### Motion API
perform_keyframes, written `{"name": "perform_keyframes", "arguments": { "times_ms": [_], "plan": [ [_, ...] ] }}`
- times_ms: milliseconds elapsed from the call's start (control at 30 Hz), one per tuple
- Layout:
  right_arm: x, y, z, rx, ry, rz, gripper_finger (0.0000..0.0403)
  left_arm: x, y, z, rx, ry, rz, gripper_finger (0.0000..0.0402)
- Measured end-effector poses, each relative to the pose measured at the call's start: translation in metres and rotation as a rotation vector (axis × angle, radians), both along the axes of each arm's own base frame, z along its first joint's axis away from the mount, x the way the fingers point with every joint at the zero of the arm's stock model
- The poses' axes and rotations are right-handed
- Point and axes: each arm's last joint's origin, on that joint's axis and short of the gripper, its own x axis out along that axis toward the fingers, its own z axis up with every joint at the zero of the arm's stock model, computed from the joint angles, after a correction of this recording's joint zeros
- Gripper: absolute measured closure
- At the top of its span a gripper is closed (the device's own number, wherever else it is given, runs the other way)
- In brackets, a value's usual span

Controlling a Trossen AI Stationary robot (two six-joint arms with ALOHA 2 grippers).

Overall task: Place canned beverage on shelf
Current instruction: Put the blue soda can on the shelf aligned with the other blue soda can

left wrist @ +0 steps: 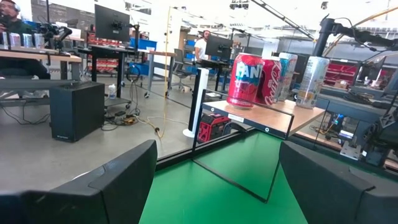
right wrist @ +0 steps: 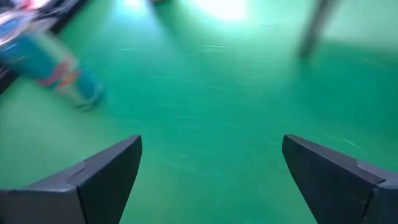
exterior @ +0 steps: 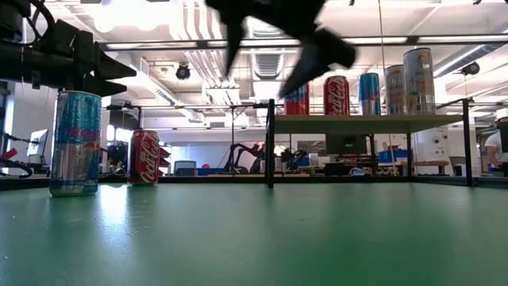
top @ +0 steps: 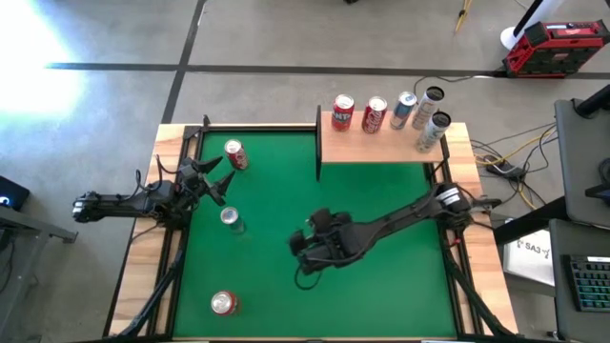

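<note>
The shelf (top: 381, 145) is a light-wood board on black posts at the table's far right; several cans stand on it, among them two red ones (top: 343, 112) and a tall silver one (top: 434, 130). On the green felt stand a red can (top: 235, 154), a slim blue-and-silver can (top: 232, 220) and another red can (top: 224, 303). My right gripper (top: 299, 250) is open above the middle of the felt, to the right of the slim can (right wrist: 59, 68). My left gripper (top: 219, 177) is open at the left edge, between the red can and the slim can, touching neither.
Black posts and rails (top: 317, 143) frame the shelf and the felt's edges. In the low view the slim can (exterior: 75, 143) and a red can (exterior: 144, 157) stand at the left, and the shelf (exterior: 357, 123) stands raised at the right. The felt's right half is bare.
</note>
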Motion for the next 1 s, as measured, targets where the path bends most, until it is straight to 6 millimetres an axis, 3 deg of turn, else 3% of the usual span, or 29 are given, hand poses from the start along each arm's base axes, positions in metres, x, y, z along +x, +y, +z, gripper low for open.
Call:
{"name": "perform_keyframes", "arguments": {
  "times_ms": [433,667,1000],
  "plan": [
    [0.069,0.001,-0.032,-0.332,-0.113,0.372,0.0023,0.000,0.000,0.000,0.000,0.000,0.000,0.0078],
    [0.090,0.005,-0.046,-0.440,-0.231,0.429,0.0023,0.000,0.000,0.000,0.000,0.001,0.000,0.0078],
    [0.113,-0.009,-0.070,-0.555,-0.355,0.508,0.0023,0.000,0.000,0.000,0.000,0.000,0.001,0.0078]
  ]
}}
